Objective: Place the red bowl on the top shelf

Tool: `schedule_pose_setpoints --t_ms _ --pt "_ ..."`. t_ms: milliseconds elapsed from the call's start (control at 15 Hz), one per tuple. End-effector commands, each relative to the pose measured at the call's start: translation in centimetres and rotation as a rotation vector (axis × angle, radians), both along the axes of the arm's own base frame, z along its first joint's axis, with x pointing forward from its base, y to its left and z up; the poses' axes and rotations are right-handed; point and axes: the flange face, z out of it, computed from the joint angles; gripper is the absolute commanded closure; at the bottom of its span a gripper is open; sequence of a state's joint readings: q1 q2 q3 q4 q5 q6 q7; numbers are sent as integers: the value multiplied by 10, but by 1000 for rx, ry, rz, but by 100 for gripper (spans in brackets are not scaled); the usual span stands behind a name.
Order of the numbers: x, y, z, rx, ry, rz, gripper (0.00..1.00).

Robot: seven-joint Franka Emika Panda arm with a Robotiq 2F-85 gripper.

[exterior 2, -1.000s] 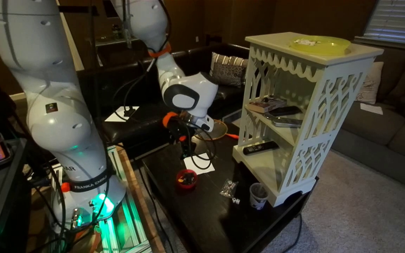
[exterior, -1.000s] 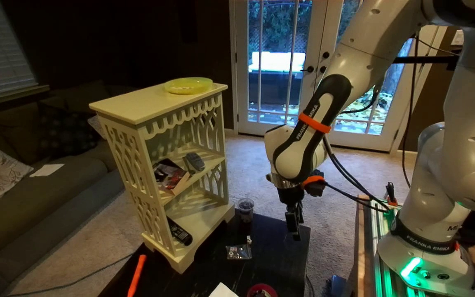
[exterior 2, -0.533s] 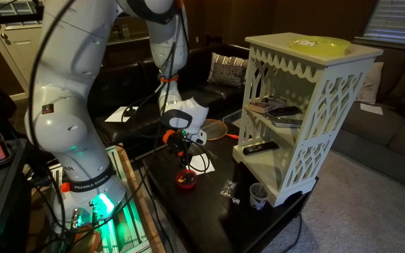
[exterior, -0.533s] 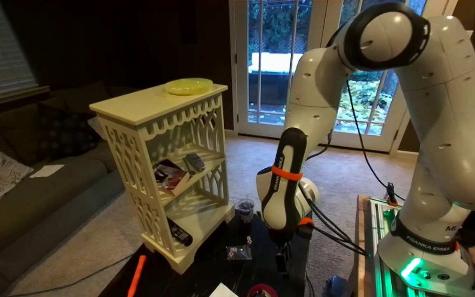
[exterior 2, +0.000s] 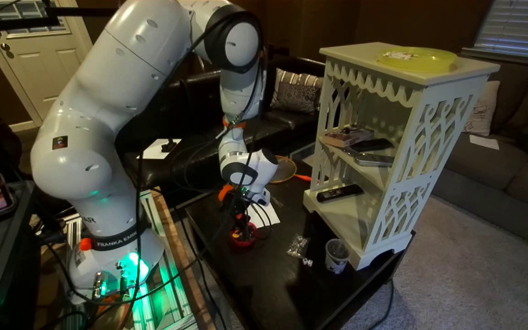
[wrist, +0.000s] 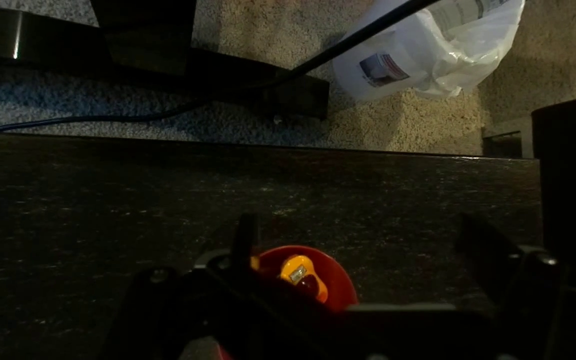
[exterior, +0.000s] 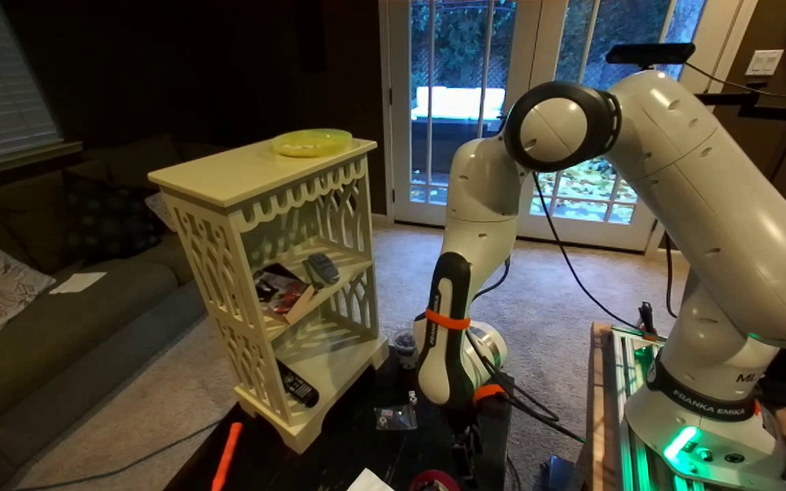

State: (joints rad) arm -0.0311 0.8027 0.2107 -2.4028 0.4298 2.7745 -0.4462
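White robot arm point(exterior 2: 122, 82), based left of the red bowl point(exterior 2: 243, 244), which stands on the dark table point(exterior 2: 266, 277) holding small objects point(wrist: 298, 265), in an exterior view. Gripper point(wrist: 355, 232): over the bowl, fingers point(wrist: 246, 242) spread wide apart; whether they touch it cannot be told. Rightward from the bowl: paper sheet point(exterior 2: 265, 215), just beside; clear packet point(exterior 2: 298, 246), near; cup point(exterior 2: 337, 261), farther off; cream rack point(exterior 2: 410, 183), well apart, its top shelf point(exterior 2: 358, 52) high above bowl level, bearing a yellow-green dish point(exterior 2: 429, 60).

Red bowl point(wrist: 342, 285) (yellow piece point(wrist: 294, 262) inside); end effector point(wrist: 357, 231) spread.
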Motion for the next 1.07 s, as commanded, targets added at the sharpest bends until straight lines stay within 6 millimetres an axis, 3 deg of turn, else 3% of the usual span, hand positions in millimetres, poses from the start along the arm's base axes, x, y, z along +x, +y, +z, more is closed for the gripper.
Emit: schedule_pose_setpoints --t_ms 0,400,667,1000 --pt "11 -1 -13 7 -46 -43 0" --pt "36 -20 -60 -88 -259 -121 0" --pt "31 -29 -80 -168 -331 -189 0" --pt "15 -21 -94 -203 -366 -228 7"
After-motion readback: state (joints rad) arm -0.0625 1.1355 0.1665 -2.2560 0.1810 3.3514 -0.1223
